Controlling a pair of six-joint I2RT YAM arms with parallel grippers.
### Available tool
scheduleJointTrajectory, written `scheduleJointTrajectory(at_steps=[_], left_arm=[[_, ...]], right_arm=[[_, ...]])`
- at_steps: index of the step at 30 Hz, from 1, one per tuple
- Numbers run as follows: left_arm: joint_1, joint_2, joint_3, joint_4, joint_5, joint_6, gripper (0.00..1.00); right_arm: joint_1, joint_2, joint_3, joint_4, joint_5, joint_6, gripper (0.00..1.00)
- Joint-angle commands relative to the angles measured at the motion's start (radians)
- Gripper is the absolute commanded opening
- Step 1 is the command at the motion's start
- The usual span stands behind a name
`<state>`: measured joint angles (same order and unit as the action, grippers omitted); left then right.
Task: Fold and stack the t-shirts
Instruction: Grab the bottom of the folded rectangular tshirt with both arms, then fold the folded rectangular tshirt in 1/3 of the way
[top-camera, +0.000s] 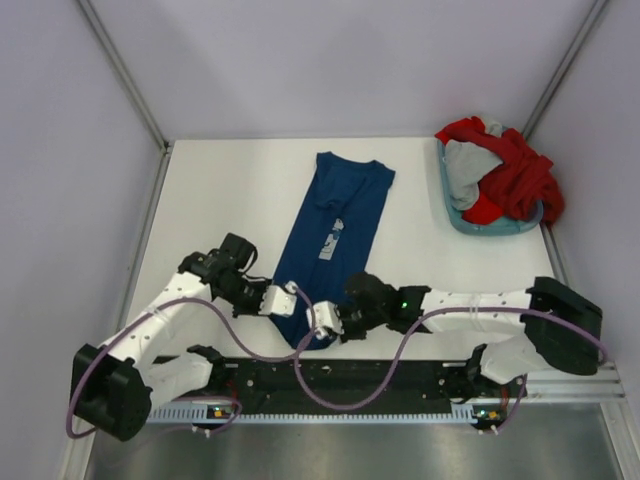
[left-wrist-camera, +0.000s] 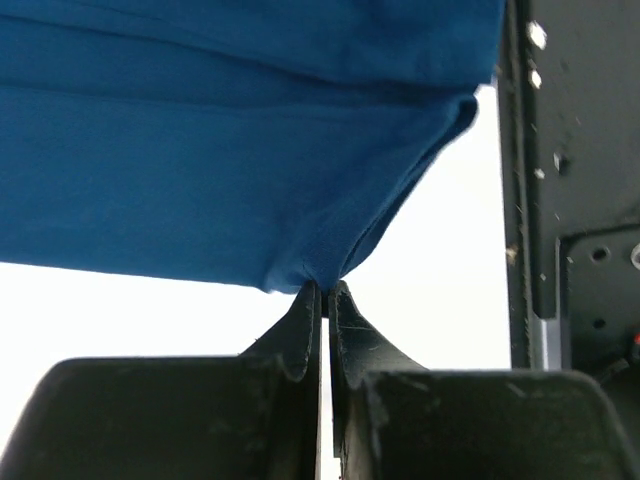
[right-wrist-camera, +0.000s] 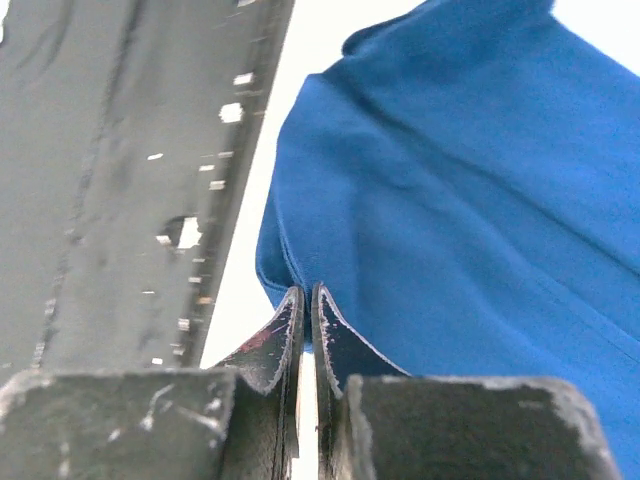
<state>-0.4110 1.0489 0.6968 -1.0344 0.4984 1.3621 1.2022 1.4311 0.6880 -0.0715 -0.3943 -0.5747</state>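
Slippage is judged the main risk: the navy t-shirt (top-camera: 337, 225), laid as a long narrow strip down the middle of the table (top-camera: 220, 190), is pinched at its near hem by both grippers. The left gripper (left-wrist-camera: 323, 292) is closed on one near corner and the right gripper (right-wrist-camera: 307, 296) on the other, with only a thin bunch of cloth caught at the very fingertips. If the hem is lifted quickly or the arms are moved unevenly, a corner could be pulled free, or the layered strip could be skewed and opened. The red t-shirt (top-camera: 520, 185) and grey t-shirt (top-camera: 468, 168) are heaped in the basket (top-camera: 452, 212) at the far right.
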Motion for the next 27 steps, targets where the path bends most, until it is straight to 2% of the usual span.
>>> scheduleJointTrajectory(at_steps=[1,8,11,15,21,27], left_arm=[[-0.002,0.081,0.108,0.075,0.101,-0.201,0.00],[0.005,0.321,0.311,0.207,-0.049,-0.409,0.00],[0.009,0.443,0.433,0.278,-0.118,-0.491,0.00],[0.017,0.598,0.596,0.287,-0.124,-0.560,0.00],[0.032,0.764,0.746,0.294,-0.198,-0.616,0.00],[0.047,0.885,0.869,0.240,-0.212,-0.666,0.00]], right_arm=[[-0.145,-0.122,-0.001,0.111,-0.031,0.133,0.00],[-0.395,-0.054,-0.025,0.367,-0.049,0.246,0.00],[-0.466,-0.002,0.025,0.345,-0.049,0.228,0.00],[-0.562,0.048,0.064,0.326,-0.038,0.248,0.00],[-0.644,0.130,0.128,0.303,-0.058,0.291,0.00],[-0.694,0.233,0.192,0.302,-0.051,0.372,0.00]])
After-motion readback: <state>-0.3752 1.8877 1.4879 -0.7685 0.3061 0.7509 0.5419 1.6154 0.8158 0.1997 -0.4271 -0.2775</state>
